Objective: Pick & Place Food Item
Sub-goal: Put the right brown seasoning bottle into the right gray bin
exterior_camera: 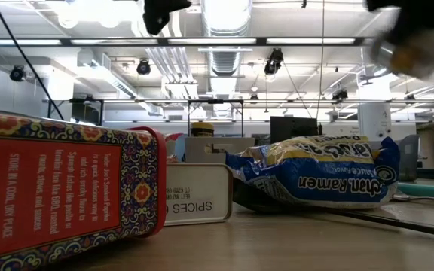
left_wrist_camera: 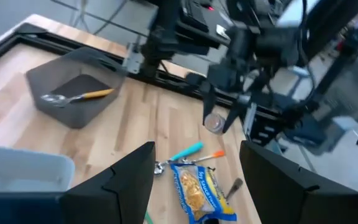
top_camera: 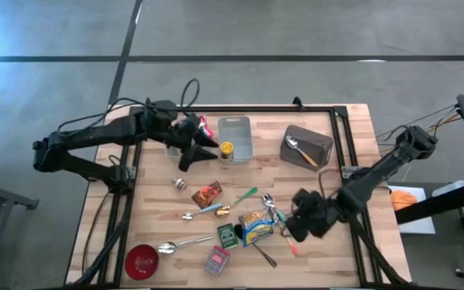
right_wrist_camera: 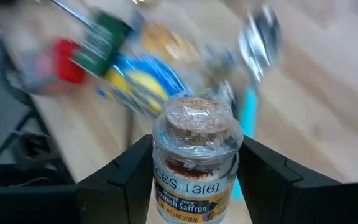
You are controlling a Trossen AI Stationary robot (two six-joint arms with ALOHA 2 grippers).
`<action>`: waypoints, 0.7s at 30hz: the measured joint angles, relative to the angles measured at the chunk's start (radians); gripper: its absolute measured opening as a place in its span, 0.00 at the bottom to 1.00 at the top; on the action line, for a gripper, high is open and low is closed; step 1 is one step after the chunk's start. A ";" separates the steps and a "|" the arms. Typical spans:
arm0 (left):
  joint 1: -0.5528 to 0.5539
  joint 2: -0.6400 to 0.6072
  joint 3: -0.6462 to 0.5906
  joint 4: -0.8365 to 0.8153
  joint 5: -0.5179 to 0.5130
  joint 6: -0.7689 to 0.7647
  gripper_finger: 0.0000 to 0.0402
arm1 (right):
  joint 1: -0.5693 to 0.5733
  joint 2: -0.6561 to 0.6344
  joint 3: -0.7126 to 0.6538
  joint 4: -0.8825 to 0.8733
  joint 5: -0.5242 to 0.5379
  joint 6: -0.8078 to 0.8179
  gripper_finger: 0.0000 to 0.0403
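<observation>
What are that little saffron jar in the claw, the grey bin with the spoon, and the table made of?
Saffron jar: looks like clear glass, glossy, with a cork stopper under shiny plastic wrap and a paper label. It sits between the right gripper fingers.
Grey bin: probably matte plastic, with an even dull surface and rounded walls.
Table: pale wood, seemingly butcher block, with visible plank strips and grain.

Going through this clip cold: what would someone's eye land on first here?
First, the small saffron jar with a cork stopper, clamped in the right claw above the cluttered front right of the table. Next, the pile beneath it: a ramen packet, spoons and tins. The left claw hangs open at the back beside the clear bin; a spoon lies in the grey bin at back right.
</observation>
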 joint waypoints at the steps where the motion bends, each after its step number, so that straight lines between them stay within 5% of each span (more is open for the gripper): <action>1: -0.012 0.012 0.008 0.001 0.001 0.010 0.59 | -0.026 -0.010 0.011 0.019 -0.003 -0.051 0.46; 5: -0.051 0.061 0.038 0.001 0.006 0.048 0.59 | -0.130 -0.045 0.041 0.100 -0.051 -0.247 0.46; 10: -0.094 0.109 0.069 0.006 0.006 0.199 0.59 | -0.276 -0.055 0.050 0.299 -0.297 -0.408 0.46; 21: -0.194 0.141 0.050 0.147 -0.032 0.486 0.59 | -0.472 0.034 0.049 0.627 -0.717 -0.495 0.46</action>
